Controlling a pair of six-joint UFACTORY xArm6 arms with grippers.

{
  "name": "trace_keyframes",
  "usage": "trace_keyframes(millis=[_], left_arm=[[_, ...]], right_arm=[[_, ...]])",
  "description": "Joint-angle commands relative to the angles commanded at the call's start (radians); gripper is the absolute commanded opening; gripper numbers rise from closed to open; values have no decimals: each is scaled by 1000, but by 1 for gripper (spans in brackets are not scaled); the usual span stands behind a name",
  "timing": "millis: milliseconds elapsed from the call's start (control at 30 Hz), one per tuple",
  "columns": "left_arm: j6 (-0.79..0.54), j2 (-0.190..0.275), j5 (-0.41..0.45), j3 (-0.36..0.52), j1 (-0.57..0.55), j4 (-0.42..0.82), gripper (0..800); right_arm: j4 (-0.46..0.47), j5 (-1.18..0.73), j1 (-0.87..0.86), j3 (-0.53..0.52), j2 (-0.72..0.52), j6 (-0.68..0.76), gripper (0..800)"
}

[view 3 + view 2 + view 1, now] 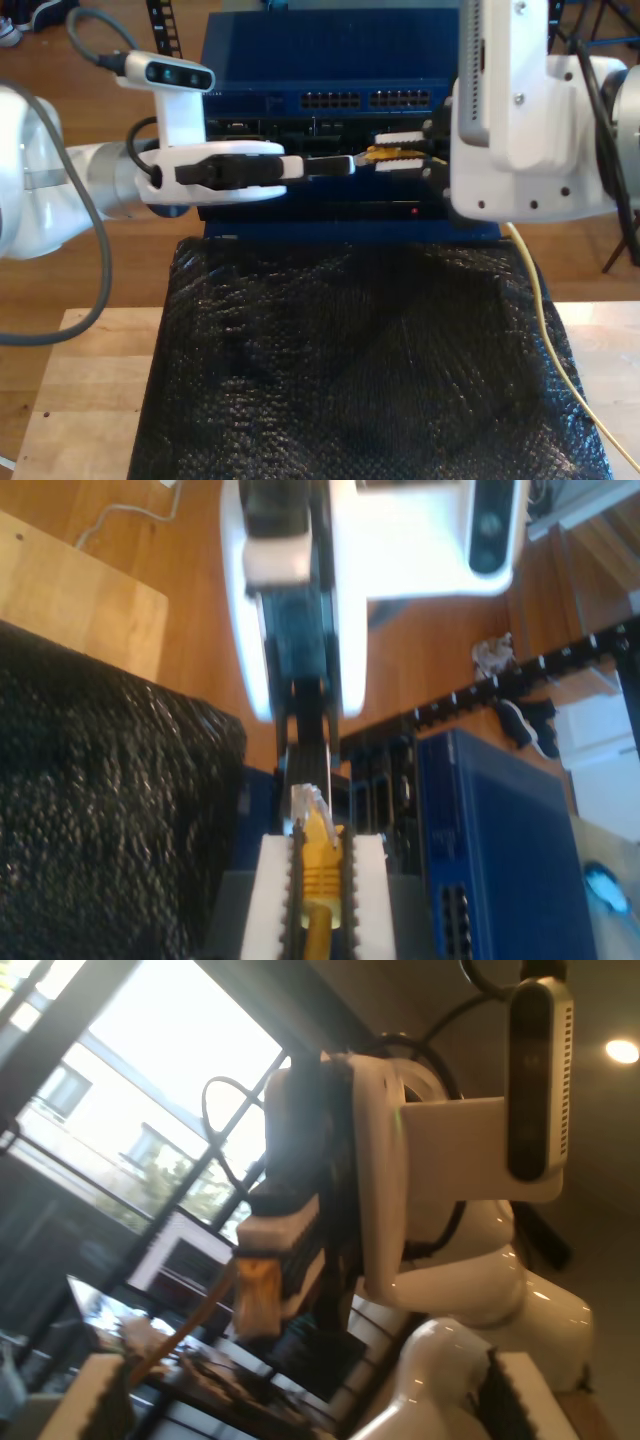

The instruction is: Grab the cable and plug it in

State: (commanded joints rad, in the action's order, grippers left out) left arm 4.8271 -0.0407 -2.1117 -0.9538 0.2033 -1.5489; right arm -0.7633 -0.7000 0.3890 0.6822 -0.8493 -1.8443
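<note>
The cable's [318, 875] yellow boot and clear plug stick out between my second gripper's [320, 845] white fingers, which are shut on it. In the exterior view this gripper [400, 152] holds the plug [378, 153] in front of the blue unit's dark face. The pale-yellow cable [545, 320] trails down the exterior view's right. My first gripper [340, 165] reaches in from the exterior view's left, its tip just short of the plug. In the first wrist view its ribbed fingers [95, 1400] stand wide apart, open, with the plug [257, 1285] beyond them.
A blue network unit [330, 50] with rows of ports [365, 99] stands at the back. A black textured mat [350, 360] covers the wooden table [90, 390] in front of it. A black perforated rack post stands beside the blue unit.
</note>
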Motion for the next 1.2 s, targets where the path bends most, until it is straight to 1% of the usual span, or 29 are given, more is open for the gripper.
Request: trace_keyframes(millis=[100, 200, 367, 533, 600, 767, 867, 1033, 1133, 1200], left_arm=[[-2, 5, 60, -3, 32, 5, 799], [-2, 5, 81, -20, 86, 8, 799], [-3, 11, 117, -61, 160, 110, 799], [-5, 68, 160, -72, 195, 224, 799], [-5, 80, 161, -84, 213, 264, 799], [-6, 94, 163, -130, 276, 394, 800], [-15, 110, 163, -155, 279, 479, 799], [-28, 152, 175, -175, 279, 631, 800], [-40, 175, 190, -175, 279, 692, 800], [-78, 189, 199, -175, 279, 729, 800]], right_arm=[[0, 41, -31, -2, 0, -2, 1], [2, 86, -35, -5, 23, -2, 1], [8, 138, -37, -9, 55, -2, 1], [11, 216, -37, -35, 64, -2, 1], [15, 256, -37, -51, 64, -3, 1], [74, 354, -37, -107, 64, -2, 1], [81, 434, -38, -157, 64, -2, 1], [103, 537, -38, -215, 64, -3, 0], [135, 598, -37, -235, 78, -3, 0], [160, 638, -38, -250, 89, -3, 0]])
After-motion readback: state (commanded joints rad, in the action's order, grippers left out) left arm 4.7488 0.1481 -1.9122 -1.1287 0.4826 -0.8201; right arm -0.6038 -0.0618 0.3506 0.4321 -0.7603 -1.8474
